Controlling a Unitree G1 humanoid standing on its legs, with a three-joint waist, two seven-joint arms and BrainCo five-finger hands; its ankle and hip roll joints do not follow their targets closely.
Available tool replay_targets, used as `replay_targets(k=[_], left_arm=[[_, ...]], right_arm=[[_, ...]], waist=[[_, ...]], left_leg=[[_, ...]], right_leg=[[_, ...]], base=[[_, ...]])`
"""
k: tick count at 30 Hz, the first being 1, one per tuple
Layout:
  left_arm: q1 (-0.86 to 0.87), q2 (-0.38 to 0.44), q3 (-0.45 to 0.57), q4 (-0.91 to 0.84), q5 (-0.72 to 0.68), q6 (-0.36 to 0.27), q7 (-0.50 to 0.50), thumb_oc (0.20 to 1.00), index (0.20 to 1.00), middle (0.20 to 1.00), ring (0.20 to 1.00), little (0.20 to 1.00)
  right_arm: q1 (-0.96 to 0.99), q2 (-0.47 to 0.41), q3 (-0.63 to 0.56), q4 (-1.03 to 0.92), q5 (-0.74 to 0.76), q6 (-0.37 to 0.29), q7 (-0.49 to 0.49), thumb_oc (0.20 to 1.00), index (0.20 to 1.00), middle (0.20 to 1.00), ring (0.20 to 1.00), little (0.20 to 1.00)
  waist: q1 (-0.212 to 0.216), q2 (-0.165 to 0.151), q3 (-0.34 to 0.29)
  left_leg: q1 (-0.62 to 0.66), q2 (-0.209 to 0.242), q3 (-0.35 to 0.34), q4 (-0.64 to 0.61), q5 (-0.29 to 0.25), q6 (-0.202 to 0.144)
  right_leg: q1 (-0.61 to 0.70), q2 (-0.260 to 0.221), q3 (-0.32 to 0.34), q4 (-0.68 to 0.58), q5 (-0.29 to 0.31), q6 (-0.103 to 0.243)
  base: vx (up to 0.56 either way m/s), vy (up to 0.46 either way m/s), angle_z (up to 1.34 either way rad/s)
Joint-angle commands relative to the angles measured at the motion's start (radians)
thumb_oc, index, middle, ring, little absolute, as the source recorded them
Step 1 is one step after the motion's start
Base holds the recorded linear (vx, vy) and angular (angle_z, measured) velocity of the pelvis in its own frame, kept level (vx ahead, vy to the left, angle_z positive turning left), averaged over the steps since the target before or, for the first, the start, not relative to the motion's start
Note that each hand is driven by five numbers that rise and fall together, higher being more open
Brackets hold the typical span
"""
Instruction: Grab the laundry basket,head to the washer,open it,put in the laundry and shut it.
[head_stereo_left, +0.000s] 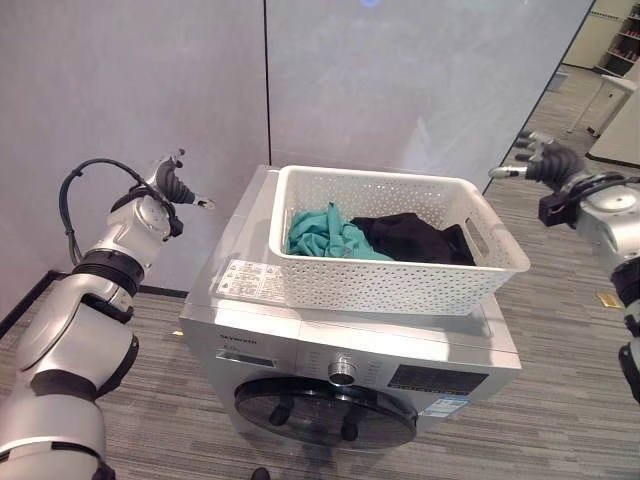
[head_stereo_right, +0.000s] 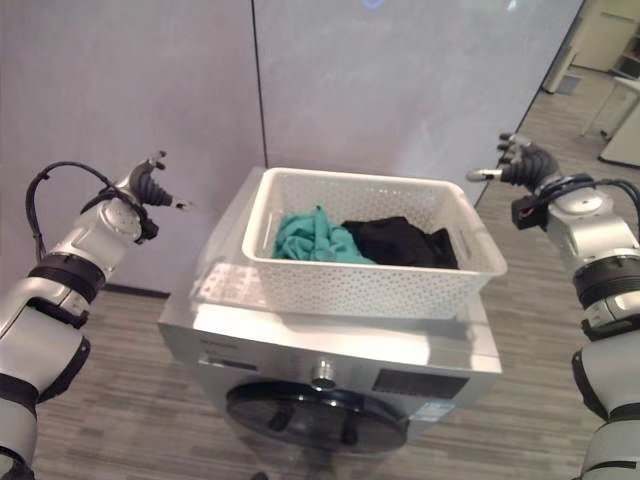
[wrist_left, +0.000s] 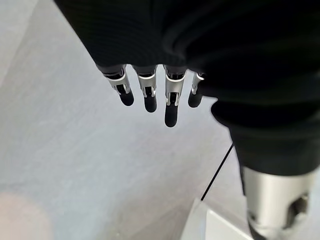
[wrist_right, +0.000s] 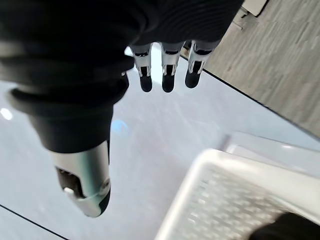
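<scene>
Both hands, left hand (head_stereo_left: 172, 182) and right hand (head_stereo_left: 545, 160), hang unclenched (empty) beside the laundry basket (head_stereo_left: 400, 285) atop the washer (head_stereo_left: 300, 350).

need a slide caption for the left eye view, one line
White laundry basket with teal and black clothes sits on the washer, door shut; left hand and right hand held open either side, clear of it.

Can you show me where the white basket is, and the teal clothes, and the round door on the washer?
white laundry basket (head_stereo_left: 385, 285), left eye view, on its perforated front wall.
teal clothes (head_stereo_left: 322, 235), left eye view, middle of the bundle.
round washer door (head_stereo_left: 325, 412), left eye view, on its dark glass.
</scene>
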Motion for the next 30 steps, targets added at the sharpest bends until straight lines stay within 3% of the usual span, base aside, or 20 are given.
replay_targets(k=[1,3,4,8,9,12,14,16,19,22,23,25,27,29,30], left_arm=[[0.052,0.084,0.127,-0.207,0.021,-0.046,0.086,1.0,1.0,1.0,1.0,1.0],[0.263,0.143,0.307,-0.421,0.042,-0.066,0.095,1.0,1.0,1.0,1.0,1.0],[0.44,0.162,0.457,-0.549,0.056,-0.097,0.108,1.0,1.0,1.0,1.0,1.0],[0.779,0.12,0.735,-0.752,0.102,-0.148,0.147,1.0,1.0,1.0,1.0,1.0],[0.792,0.117,0.741,-0.761,0.104,-0.145,0.144,1.0,1.0,1.0,1.0,1.0],[1.031,-0.008,0.913,-0.841,0.073,-0.177,0.146,1.0,1.0,1.0,1.0,1.0],[1.172,-0.157,0.965,-0.809,0.005,-0.2,0.144,1.0,1.0,1.0,1.0,1.0],[1.198,-0.202,0.959,-0.764,-0.025,-0.198,0.142,1.0,1.0,1.0,1.0,1.0],[1.186,-0.308,0.885,-0.549,-0.102,-0.179,0.174,1.0,1.0,1.0,1.0,1.0],[1.13,-0.366,0.819,-0.405,-0.17,-0.184,0.19,1.0,1.0,1.0,1.0,1.0],[1.129,-0.366,0.819,-0.402,-0.171,-0.186,0.19,1.0,1.0,1.0,1.0,1.0],[1.13,-0.402,0.769,-0.335,-0.165,-0.181,0.2,1.0,1.0,1.0,1.0,1.0],[1.135,-0.421,0.717,-0.272,-0.133,-0.171,0.206,1.0,1.0,1.0,1.0,1.0],[1.133,-0.441,0.672,-0.201,-0.134,-0.169,0.196,1.0,1.0,1.0,1.0,1.0],[1.125,-0.46,0.64,-0.139,-0.121,-0.156,0.189,1.0,1.0,1.0,1.0,1.0]], right_arm=[[0.131,-0.102,-0.182,-0.145,0.026,-0.102,-0.079,1.0,1.0,1.0,1.0,1.0],[0.399,-0.092,-0.421,-0.307,-0.009,-0.132,-0.113,1.0,1.0,1.0,1.0,1.0],[0.586,-0.051,-0.592,-0.406,-0.032,-0.164,-0.138,1.0,1.0,1.0,1.0,1.0],[0.861,0.022,-0.801,-0.487,-0.168,-0.189,-0.182,1.0,1.0,1.0,1.0,1.0],[0.869,0.023,-0.803,-0.494,-0.169,-0.186,-0.182,1.0,1.0,1.0,1.0,1.0],[1.009,0.123,-0.891,-0.546,-0.256,-0.194,-0.206,1.0,1.0,1.0,1.0,1.0],[1.07,0.227,-0.902,-0.554,-0.36,-0.194,-0.247,1.0,1.0,1.0,1.0,1.0],[1.088,0.265,-0.897,-0.553,-0.378,-0.195,-0.259,1.0,1.0,1.0,1.0,1.0],[1.126,0.38,-0.825,-0.524,-0.433,-0.175,-0.305,1.0,1.0,1.0,1.0,1.0],[1.137,0.452,-0.737,-0.483,-0.458,-0.176,-0.321,1.0,1.0,1.0,1.0,1.0],[1.136,0.452,-0.736,-0.482,-0.459,-0.177,-0.322,1.0,1.0,1.0,1.0,1.0],[1.164,0.5,-0.668,-0.453,-0.471,-0.182,-0.32,1.0,1.0,1.0,1.0,1.0],[1.197,0.543,-0.628,-0.428,-0.458,-0.184,-0.312,1.0,1.0,1.0,1.0,1.0],[1.205,0.578,-0.585,-0.353,-0.436,-0.185,-0.295,1.0,1.0,1.0,1.0,1.0],[1.198,0.6,-0.551,-0.268,-0.424,-0.173,-0.281,1.0,1.0,1.0,1.0,1.0]], waist=[[0.03,0.033,0.017],[0.03,0.036,0.019],[0.032,0.038,0.024],[0.042,0.041,0.034],[0.04,0.047,0.027],[0.046,0.049,0.035],[0.059,0.047,0.073],[0.061,0.049,0.082],[0.057,0.033,0.128],[0.016,0.005,0.134],[0.016,0.007,0.134],[0.0,0.014,0.133],[-0.018,0.021,0.125],[-0.038,0.041,0.112],[-0.063,0.062,0.094]], left_leg=[[0.096,0.073,0.028,0.038,-0.186,0.001],[0.096,0.074,0.03,0.036,-0.19,-0.001],[0.094,0.075,0.032,0.038,-0.19,-0.004],[0.075,0.088,0.026,0.051,-0.183,-0.013],[0.082,0.094,0.024,0.05,-0.196,-0.014],[0.064,0.107,0.017,0.062,-0.189,-0.023],[0.017,0.114,-0.002,0.093,-0.16,-0.031],[-0.001,0.12,-0.011,0.097,-0.153,-0.035],[-0.122,0.124,-0.006,0.136,-0.073,-0.047],[-0.131,0.15,0.14,0.299,-0.147,-0.023],[-0.136,0.153,0.139,0.311,-0.155,-0.023],[-0.11,0.189,0.177,0.515,-0.203,-0.023],[-0.083,0.186,0.162,0.615,-0.204,-0.025],[-0.015,0.16,0.137,0.601,-0.2,-0.039],[0.072,0.137,0.17,0.467,-0.244,-0.034]], right_leg=[[-0.044,-0.086,-0.034,0.037,-0.076,0.068],[-0.042,-0.081,-0.03,0.016,-0.07,0.066],[-0.043,-0.078,-0.024,0.0,-0.066,0.063],[-0.057,-0.062,-0.001,0.0,-0.077,0.049],[-0.051,-0.057,-0.001,0.0,-0.088,0.051],[-0.058,-0.037,0.007,0.0,-0.105,0.037],[-0.064,-0.025,-0.002,0.0,-0.107,0.017],[-0.068,-0.019,-0.013,0.0,-0.119,0.012],[-0.11,-0.033,-0.077,0.0,-0.119,0.001],[-0.162,-0.057,-0.136,0.0,-0.096,-0.01],[-0.161,-0.055,-0.136,0.0,-0.096,-0.01],[-0.168,-0.046,-0.16,0.0,-0.112,-0.022],[-0.175,-0.041,-0.187,0.0,-0.114,-0.028],[-0.179,-0.033,-0.21,0.0,-0.112,-0.026],[-0.189,-0.039,-0.228,0.0,-0.094,-0.004]], base=[[0.0,-0.044,-0.05],[0.01,-0.068,-0.06],[0.01,-0.093,-0.04],[-0.01,-0.102,-0.12],[-0.02,-0.103,-0.18],[-0.01,-0.144,-0.05],[-0.12,-0.213,0.07],[-0.11,-0.151,0.16],[-0.34,-0.174,0.7],[-0.25,-0.088,0.72],[-0.09,-0.047,1.17],[-0.1,-0.021,1.05],[-0.12,0.069,0.57],[-0.1,0.251,0.77],[-0.12,0.405,0.85]])
